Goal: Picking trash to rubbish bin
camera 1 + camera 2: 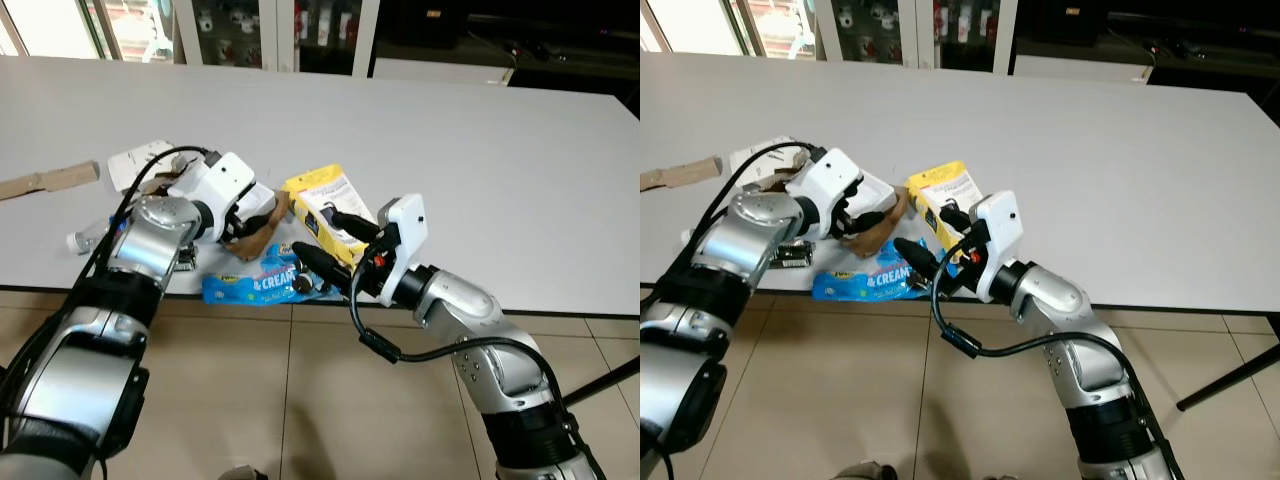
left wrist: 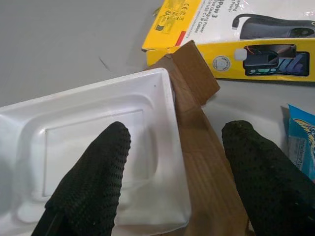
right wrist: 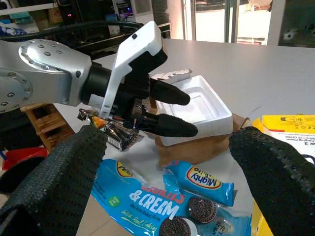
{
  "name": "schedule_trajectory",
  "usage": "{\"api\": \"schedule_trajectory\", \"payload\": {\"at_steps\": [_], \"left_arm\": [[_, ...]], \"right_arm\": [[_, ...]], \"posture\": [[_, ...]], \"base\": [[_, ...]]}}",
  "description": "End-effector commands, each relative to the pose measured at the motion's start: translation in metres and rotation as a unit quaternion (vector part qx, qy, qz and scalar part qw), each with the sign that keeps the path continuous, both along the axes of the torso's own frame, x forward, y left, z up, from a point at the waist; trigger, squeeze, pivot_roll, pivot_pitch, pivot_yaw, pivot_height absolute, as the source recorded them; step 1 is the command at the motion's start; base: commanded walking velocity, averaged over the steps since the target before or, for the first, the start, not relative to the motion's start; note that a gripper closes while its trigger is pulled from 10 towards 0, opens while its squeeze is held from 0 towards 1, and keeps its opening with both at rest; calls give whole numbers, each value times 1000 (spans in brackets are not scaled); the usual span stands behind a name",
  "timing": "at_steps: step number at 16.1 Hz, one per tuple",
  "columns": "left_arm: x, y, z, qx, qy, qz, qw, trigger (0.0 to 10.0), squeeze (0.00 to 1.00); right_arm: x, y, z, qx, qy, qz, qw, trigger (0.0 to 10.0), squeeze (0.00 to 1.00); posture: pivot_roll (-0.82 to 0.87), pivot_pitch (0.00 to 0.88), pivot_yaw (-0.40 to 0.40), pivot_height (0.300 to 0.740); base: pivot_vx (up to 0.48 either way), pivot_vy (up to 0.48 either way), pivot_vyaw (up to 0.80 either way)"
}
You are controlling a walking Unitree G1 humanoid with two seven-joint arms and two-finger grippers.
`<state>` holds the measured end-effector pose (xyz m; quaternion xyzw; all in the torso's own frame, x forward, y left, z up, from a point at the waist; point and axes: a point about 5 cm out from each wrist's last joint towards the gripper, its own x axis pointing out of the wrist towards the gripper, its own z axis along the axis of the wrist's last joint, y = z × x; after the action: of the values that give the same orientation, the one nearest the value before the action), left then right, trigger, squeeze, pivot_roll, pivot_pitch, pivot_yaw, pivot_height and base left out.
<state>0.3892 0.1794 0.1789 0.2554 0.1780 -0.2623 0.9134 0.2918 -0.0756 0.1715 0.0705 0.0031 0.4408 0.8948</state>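
L claw (image 3: 170,110) spread wide over white foam tray (image 2: 93,147), which lies on brown cardboard (image 2: 197,147) near counter (image 1: 480,150) front edge. Blue cookie wrapper (image 3: 162,201) at 5 o'clock of tray, yellow box (image 1: 325,200) at 3. R claw (image 1: 335,245) released, above wrapper, holding nothing.

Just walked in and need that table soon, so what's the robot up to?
It is clearing trash from the white table. Its left hand is open over a white foam tray lying on brown cardboard. Its right hand is open beside the yellow box and blue cookie wrapper. Nothing is lifted yet.
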Motion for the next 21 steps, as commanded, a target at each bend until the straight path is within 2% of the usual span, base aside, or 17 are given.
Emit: {"api": "schedule_trajectory", "payload": {"at_steps": [1,5,10,17,18,19,20,21], "left_arm": [[4,-4,2,7,-2,3,1000,10000,0],[7,-6,-8,4,12,18,1000,10000,0],[10,-8,-13,24,12,39,999,10000,0],[9,-8,-22,34,19,53,998,10000,0],[8,-8,-27,31,25,57,998,6863,0],[8,-8,-28,30,25,61,997,2157,0],[8,-8,-29,29,24,63,997,0,0],[8,-8,-29,29,24,64,997,0,0]], "right_arm": [[-2,-1,2,0,-7,1,1000,10000,0],[-2,-1,1,-1,-5,-1,1000,10000,0],[-3,-3,0,0,-4,-4,1000,10000,0],[-3,-2,0,2,-3,-6,1000,10000,0],[-3,-2,-1,2,-2,-5,1000,10000,0],[-3,-2,-1,2,-2,-5,1000,10000,0],[-3,-2,-1,2,-1,-6,1000,10000,0],[-3,-2,-1,2,-1,-6,1000,10000,0]], "posture": [[-25,73,-29,740],[-30,76,-27,740],[-34,78,-22,740],[-36,80,-20,740],[-39,79,-20,740],[-40,80,-19,740],[-39,79,-21,740],[-39,79,-21,740]], "base": [[0,0,0],[0,0,0],[0,0,0],[0,0,0],[0,0,0],[0,0,0],[0,0,0],[0,0,0]]}}
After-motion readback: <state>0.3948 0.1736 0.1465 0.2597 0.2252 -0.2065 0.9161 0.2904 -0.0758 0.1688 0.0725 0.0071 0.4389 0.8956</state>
